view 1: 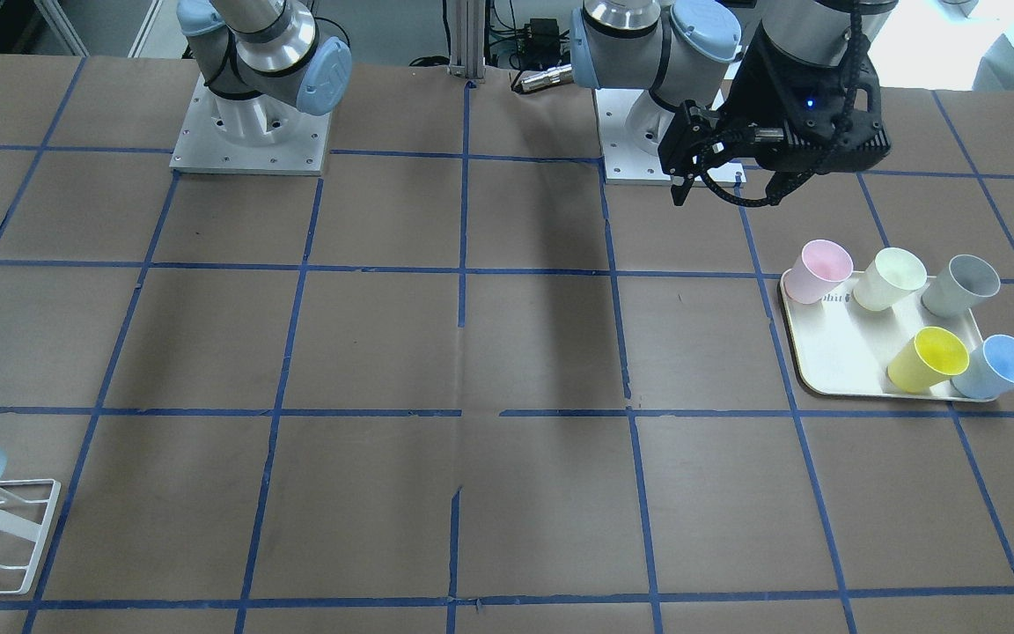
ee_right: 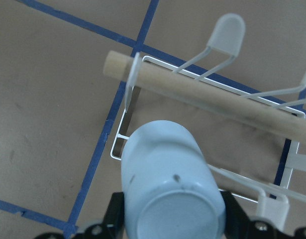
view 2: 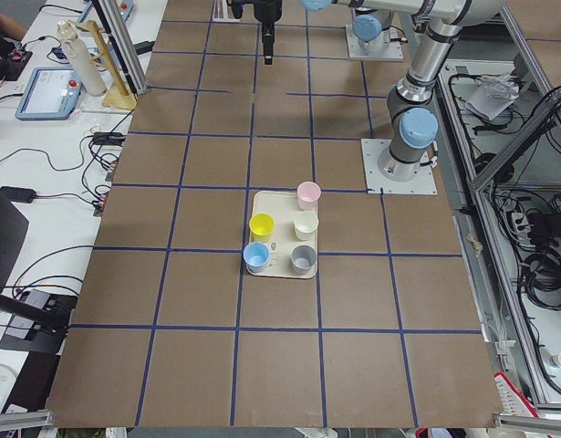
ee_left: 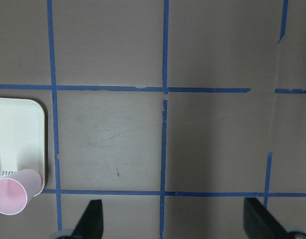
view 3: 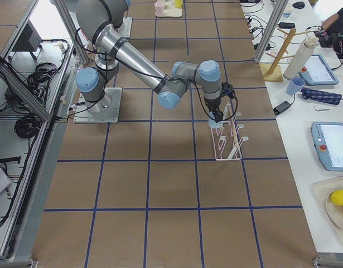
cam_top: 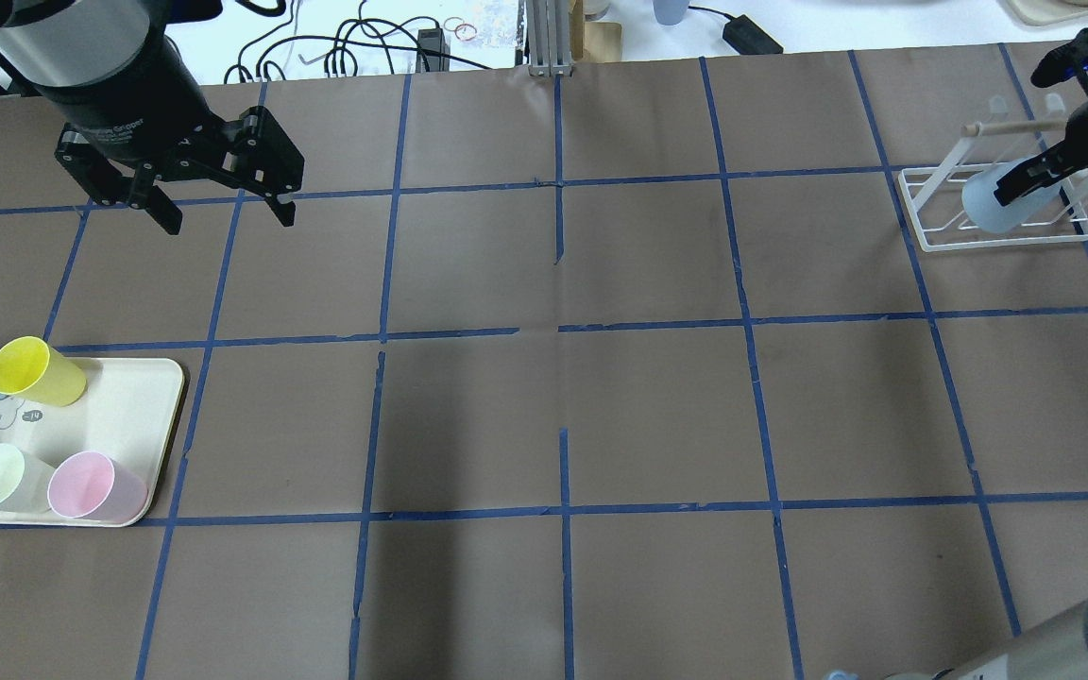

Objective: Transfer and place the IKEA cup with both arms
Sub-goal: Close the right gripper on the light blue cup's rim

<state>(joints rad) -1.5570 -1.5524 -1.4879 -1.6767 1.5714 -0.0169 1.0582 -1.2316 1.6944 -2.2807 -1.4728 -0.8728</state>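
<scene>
Right fingers (ee_right: 115, 211) clamp the IKEA cup (ee_right: 167, 174), base toward my wrist camera, mouth at the rack (ee_right: 217, 97); left fingers (cam_top: 166, 215) apart, far from rack.

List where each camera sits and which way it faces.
Overhead: behind robot, looking down; left gripper, right gripper, rack.
Front-facing: across table, facing robot; left gripper, tray.
Left side: tray's end; left arm near.
Right side: rack's end; right arm near.
Left wrist: downward; own fingertips, pink cup.
Right wrist: fingers gripping light blue cup.
Overhead and right wrist share the rack.
</scene>
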